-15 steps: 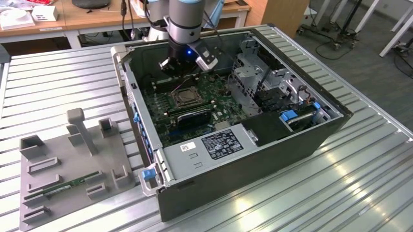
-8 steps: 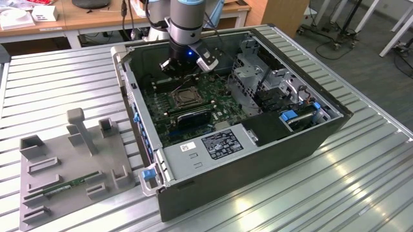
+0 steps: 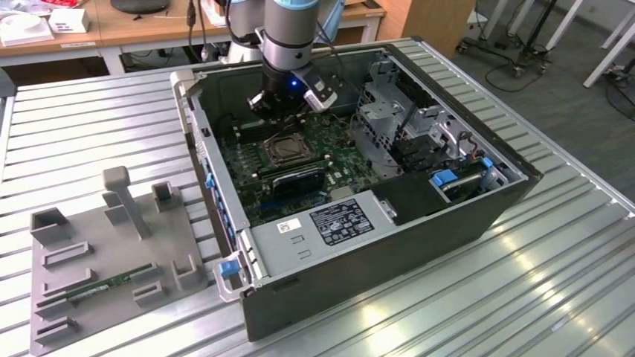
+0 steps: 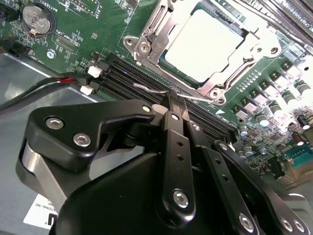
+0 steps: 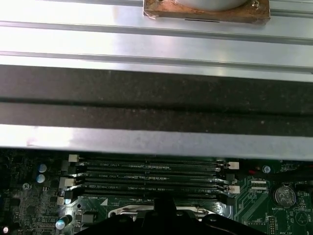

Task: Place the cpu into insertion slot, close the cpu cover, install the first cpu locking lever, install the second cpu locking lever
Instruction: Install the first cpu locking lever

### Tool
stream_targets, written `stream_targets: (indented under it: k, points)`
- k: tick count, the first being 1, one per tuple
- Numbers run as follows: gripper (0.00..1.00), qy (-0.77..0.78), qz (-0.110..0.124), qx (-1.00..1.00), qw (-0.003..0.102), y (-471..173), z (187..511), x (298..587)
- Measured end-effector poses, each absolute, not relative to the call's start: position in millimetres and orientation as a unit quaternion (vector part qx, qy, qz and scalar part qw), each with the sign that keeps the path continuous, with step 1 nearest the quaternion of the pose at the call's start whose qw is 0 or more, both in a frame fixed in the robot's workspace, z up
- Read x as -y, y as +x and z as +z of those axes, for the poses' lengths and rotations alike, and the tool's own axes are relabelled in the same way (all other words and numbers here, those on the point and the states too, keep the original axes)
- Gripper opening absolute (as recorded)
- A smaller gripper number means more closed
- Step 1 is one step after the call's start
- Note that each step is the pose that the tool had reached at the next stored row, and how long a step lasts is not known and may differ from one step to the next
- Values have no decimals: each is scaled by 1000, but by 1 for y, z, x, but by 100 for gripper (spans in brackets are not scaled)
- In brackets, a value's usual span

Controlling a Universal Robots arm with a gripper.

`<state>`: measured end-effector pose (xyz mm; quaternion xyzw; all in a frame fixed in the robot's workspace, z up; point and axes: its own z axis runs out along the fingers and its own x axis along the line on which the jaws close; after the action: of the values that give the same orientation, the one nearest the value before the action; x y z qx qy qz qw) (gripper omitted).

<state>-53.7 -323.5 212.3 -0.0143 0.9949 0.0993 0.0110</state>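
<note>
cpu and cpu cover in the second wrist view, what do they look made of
The cpu looks like metal with a pale matte face: flat, even, softly lit. The cpu cover around it looks like bare stamped steel, brighter and shinier, with sharp glints on its bent edges. Neither can be confirmed by look alone.

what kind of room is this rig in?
Probably a lab or workshop: an open PC case lies on a slatted metal bench, a grey parts fixture sits beside it, and desks and wheeled stands are behind.
</note>
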Motion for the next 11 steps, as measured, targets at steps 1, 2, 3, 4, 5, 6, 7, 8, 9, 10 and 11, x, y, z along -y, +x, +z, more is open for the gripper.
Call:
stream_targets:
  k: [1, 2, 3, 4, 5, 6, 7, 8, 9, 10, 11]
  points:
    - [11, -14, 99, -995, 11, -53, 212, 324]
    - [11, -14, 99, -995, 11, -53, 212, 324]
    - [11, -14, 99, -995, 11, -52, 211, 324]
    - [11, -14, 99, -995, 11, -51, 211, 324]
    - [11, -14, 99, -995, 11, -51, 210, 324]
    - [11, -14, 99, -995, 11, -50, 210, 324]
    - [11, -14, 99, -995, 11, -49, 209, 324]
    - [11, -14, 99, -995, 11, -48, 209, 324]
    - [11, -14, 99, -995, 11, -48, 208, 324]
    - [11, -14, 99, -995, 11, -47, 208, 324]
    - [11, -14, 99, -995, 11, -47, 207, 324]
